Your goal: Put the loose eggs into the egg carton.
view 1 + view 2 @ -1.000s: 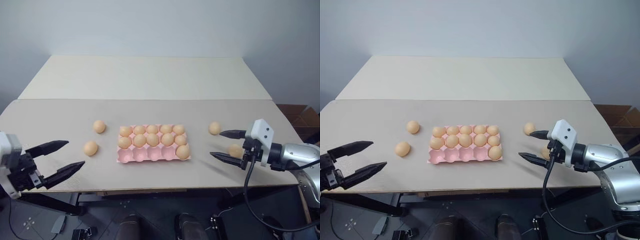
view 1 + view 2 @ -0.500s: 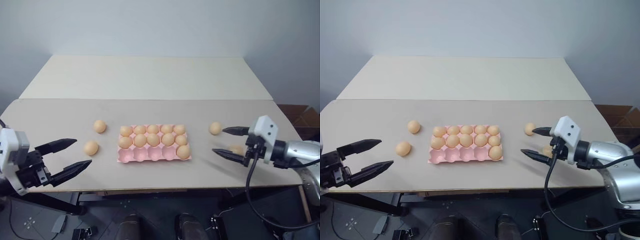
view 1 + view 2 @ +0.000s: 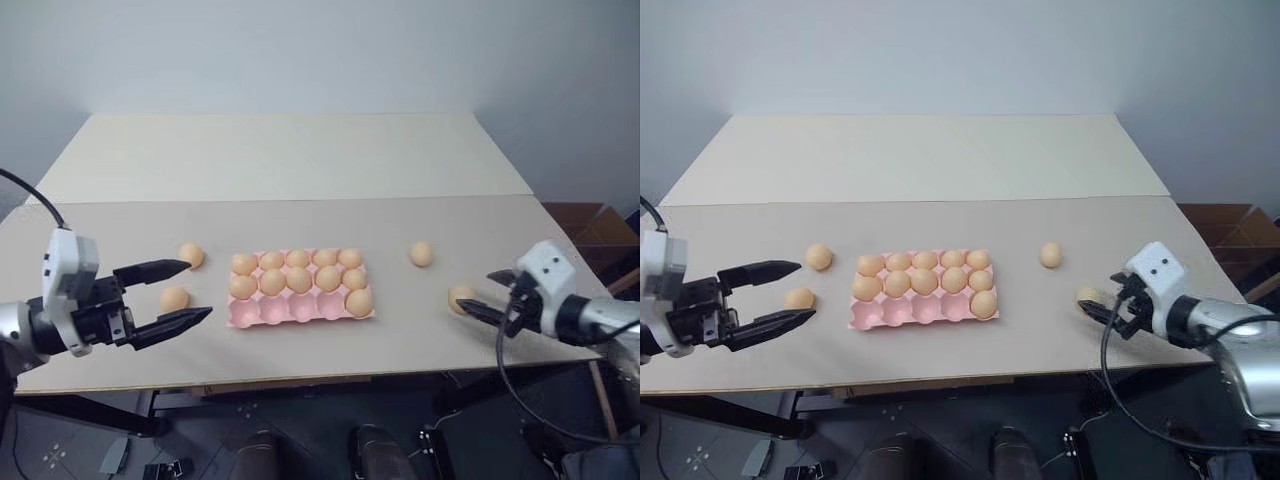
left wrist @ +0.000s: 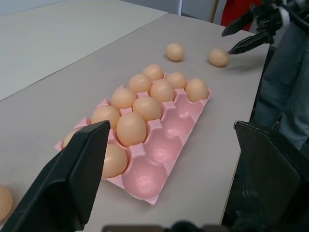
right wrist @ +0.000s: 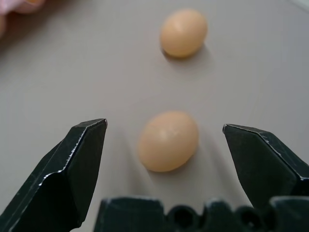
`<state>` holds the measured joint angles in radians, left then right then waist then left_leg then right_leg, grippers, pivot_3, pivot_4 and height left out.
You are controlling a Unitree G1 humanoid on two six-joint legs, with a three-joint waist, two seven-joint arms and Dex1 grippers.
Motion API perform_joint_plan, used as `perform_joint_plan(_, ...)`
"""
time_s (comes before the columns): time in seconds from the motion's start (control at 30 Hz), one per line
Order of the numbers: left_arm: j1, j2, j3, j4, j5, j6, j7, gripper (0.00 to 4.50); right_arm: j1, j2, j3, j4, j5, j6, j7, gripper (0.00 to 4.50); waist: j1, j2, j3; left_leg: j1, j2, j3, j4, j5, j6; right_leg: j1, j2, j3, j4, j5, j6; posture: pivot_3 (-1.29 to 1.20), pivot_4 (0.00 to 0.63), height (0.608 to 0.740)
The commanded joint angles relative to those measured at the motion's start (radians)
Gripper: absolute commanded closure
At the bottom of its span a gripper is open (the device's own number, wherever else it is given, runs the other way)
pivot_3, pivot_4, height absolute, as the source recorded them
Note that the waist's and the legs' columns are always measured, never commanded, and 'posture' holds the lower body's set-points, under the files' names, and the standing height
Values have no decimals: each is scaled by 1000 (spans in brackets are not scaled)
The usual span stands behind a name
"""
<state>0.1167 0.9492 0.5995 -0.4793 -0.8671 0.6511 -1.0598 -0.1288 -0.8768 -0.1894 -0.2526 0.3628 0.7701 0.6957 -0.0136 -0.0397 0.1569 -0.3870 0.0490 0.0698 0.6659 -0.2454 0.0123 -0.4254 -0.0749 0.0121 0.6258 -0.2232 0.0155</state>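
The pink egg carton [image 3: 292,312] lies mid-table with several tan eggs in it; its near row has bare cups [image 4: 161,147]. Two loose eggs [image 3: 191,255] [image 3: 174,298] lie to its left and two more [image 3: 422,253] [image 3: 461,297] to its right. My left gripper [image 3: 200,290] is open just above the table, with the nearer left egg [image 3: 799,297] beside its fingertips. My right gripper [image 3: 476,292] is open and tilted down. The nearer right egg [image 5: 169,140] rests on the table between its fingers [image 5: 77,159], untouched.
The table's front edge runs right under both grippers. A seam joins this table to a second, bare one [image 3: 290,150] behind. A cardboard box [image 3: 590,225] stands on the floor past the right edge.
My left gripper has swung right, in beside the nearer left egg. My right gripper has drawn right and dipped lower, fingers still around the nearer right egg. Both stay open. The view has shifted.
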Motion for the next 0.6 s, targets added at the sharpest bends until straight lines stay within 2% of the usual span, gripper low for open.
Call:
perform_joint_plan(0.03, 1, 2, 19, -16, 0, -23, -8, 25, -66, 21, 29, 50, -24, 66, -53, 0, 1, 0, 0, -1, 0, 0, 0, 0, 0, 0, 0, 0, 0, 0, 0, 0, 150, 740)
perform_joint_plan(0.07, 4, 0, 22, -20, 0, -22, -8, 25, -75, 25, 41, 63, -33, 69, -60, 0, 1, 0, 0, -1, 0, 0, 0, 0, 0, 0, 0, 0, 0, 0, 0, 0, 150, 740)
perform_joint_plan(0.17, 25, -7, 42, -36, -2, -18, 0, 0, -115, 46, 56, 109, -36, 96, -73, 599, 1, 0, 0, -1, 0, 0, 0, 0, 0, -1, 0, 0, -1, 1, 0, 0, 150, 740)
perform_joint_plan(0.3, 50, -13, 61, -51, 0, -20, 5, 0, -133, 49, 73, 123, -38, 112, -71, 1997, 2, 0, 0, -2, -1, 0, 0, 0, 0, -1, 0, 0, -1, 1, 0, 0, 150, 740)
perform_joint_plan(0.37, 54, -13, 64, -52, 1, -23, 8, 0, -144, 58, 72, 111, -42, 116, -86, 2448, 2, 0, 0, -2, 0, 0, 0, 0, 0, -1, 0, 0, -1, 1, 0, 0, 150, 740)
perform_joint_plan(0.47, 49, -12, 61, -48, 4, -26, 9, 0, -167, 62, 76, 59, -46, 131, -104, 2565, 2, 0, 0, -1, 0, 0, 0, 0, 0, -1, 0, 0, -1, 0, 2, 0, 150, 740)
perform_joint_plan(0.6, 38, -8, 53, -41, 9, -31, 8, 0, -236, 117, 111, -135, 27, 185, -104, 2565, -5, 0, 0, -1, 0, 0, 0, 0, 0, -1, 1, 0, 0, 1, 2, 0, 150, 740)
